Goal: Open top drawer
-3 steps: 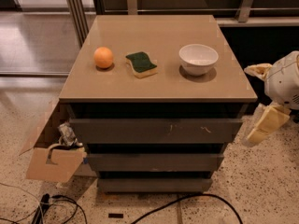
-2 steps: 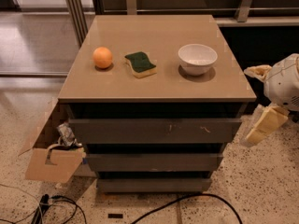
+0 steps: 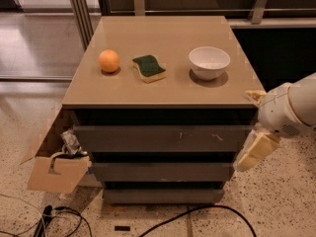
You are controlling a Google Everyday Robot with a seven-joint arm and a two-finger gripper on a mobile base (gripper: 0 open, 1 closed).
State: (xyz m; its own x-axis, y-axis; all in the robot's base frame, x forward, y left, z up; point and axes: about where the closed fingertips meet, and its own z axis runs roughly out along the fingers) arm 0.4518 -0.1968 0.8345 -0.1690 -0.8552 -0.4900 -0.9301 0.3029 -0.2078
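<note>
Claw (image 3: 254, 150) low at the cabinet's right front corner, just beside the right end of the top drawer (image 3: 163, 138); fingers wide apart. Drawer looks shut and has no handle, so I'd hook the front's upper lip in the dark gap under the surface (image 3: 163, 36), then pull straight out. Arm (image 3: 291, 107) enters from the right, wrist angled down-left.
</note>
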